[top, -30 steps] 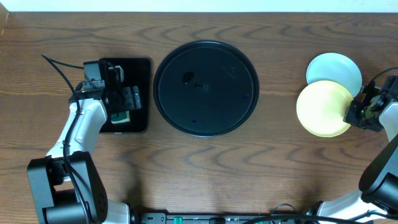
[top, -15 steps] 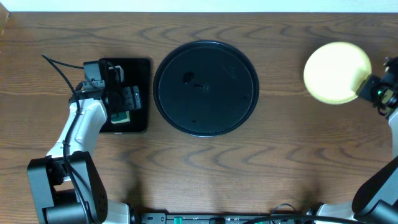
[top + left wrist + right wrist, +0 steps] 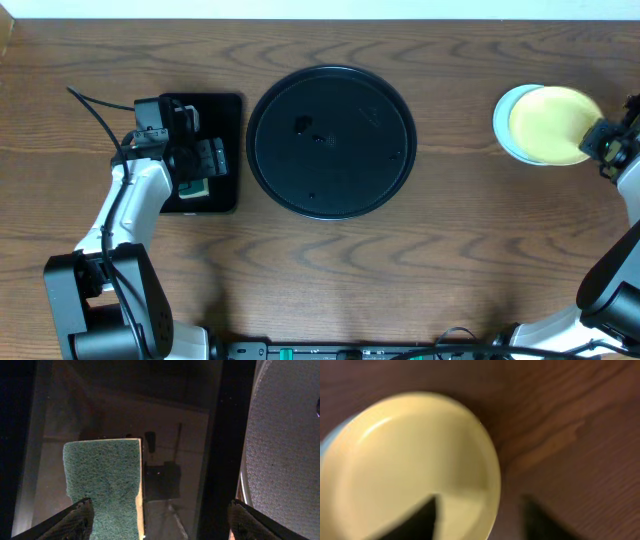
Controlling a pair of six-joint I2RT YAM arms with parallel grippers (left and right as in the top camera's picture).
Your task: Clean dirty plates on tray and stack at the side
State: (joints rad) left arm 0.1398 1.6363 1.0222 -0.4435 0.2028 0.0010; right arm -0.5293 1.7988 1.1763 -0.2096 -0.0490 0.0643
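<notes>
– Plates (image 3: 548,122): where do they sit?
– At the far right of the table, well apart from the round black tray (image 3: 330,142), which carries none. I see 2: the pale yellow plate (image 3: 555,128) lies over a mint plate (image 3: 500,125), of which only a sliver shows on the left.
– And your claws?
– My right gripper (image 3: 603,140) is at the yellow plate's rim. On the wrist camera 1 finger (image 3: 420,522) is over the plate's inside and the other is outside the edge. The picture is blurred, though, so I cannot tell whether they pinch or stand clear. My left gripper (image 3: 160,520) is spread wide and holds nothing. It hovers over the small rectangular tray (image 3: 228,120), where the green sponge (image 3: 102,485) lies.
– How will that plate handle?
– Light and stiff, I judge, with a glossy face that looks slippery. The raised rim is the only hold: 1 finger inside, 1 under the lip. A thin pinch like that could let it tilt or skate off the plate below, so I'd lower it flat and gently. Whether it would chip I cannot say.
</notes>
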